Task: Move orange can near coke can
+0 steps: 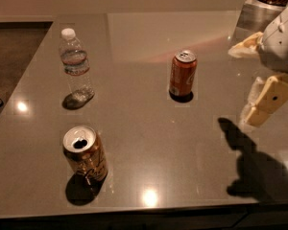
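Note:
The orange can [85, 155], golden-brown with an opened silver top, stands upright near the front left of the grey table [149, 143]. The coke can [183, 74], brighter red-orange with a silver top, stands upright near the table's middle, well to the right and behind the orange can. My gripper [266, 99], cream-coloured, hangs above the table at the right edge of the camera view, to the right of the coke can and far from the orange can. It holds nothing that I can see.
A clear plastic water bottle [76, 68] with a white cap stands at the back left. A metal container [269, 8] filled with brown bits stands at the back right. The table's left and front edges are close to the orange can. My arm's shadow [252, 164] lies front right.

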`<state>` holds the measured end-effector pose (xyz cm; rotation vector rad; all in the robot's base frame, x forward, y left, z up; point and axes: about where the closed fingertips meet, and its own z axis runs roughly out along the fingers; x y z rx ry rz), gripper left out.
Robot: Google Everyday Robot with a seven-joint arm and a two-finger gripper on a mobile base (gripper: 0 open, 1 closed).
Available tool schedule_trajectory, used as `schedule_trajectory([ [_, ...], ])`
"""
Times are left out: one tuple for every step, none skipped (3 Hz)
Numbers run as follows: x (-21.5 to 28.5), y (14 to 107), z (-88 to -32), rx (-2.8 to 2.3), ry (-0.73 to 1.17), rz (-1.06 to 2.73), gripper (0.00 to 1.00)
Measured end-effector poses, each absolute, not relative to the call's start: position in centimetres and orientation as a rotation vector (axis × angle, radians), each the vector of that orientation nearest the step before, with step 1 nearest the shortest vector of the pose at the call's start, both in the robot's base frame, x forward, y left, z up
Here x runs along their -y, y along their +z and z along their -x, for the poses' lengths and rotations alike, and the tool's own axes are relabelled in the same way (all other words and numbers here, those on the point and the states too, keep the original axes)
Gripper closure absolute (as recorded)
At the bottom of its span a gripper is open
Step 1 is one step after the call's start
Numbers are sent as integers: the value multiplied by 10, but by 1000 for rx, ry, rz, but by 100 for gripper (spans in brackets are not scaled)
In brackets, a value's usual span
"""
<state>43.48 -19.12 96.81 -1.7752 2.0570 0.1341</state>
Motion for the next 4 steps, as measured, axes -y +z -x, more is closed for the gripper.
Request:
schedule_trajectory([
  [162, 958, -429, -1829, 340, 1811, 0],
  [140, 949, -423, -1722, 433, 1819, 0],
  [93, 922, -401, -1656, 430, 1874, 0],
  [90, 918, -400, -1657, 430, 1875, 0],
])
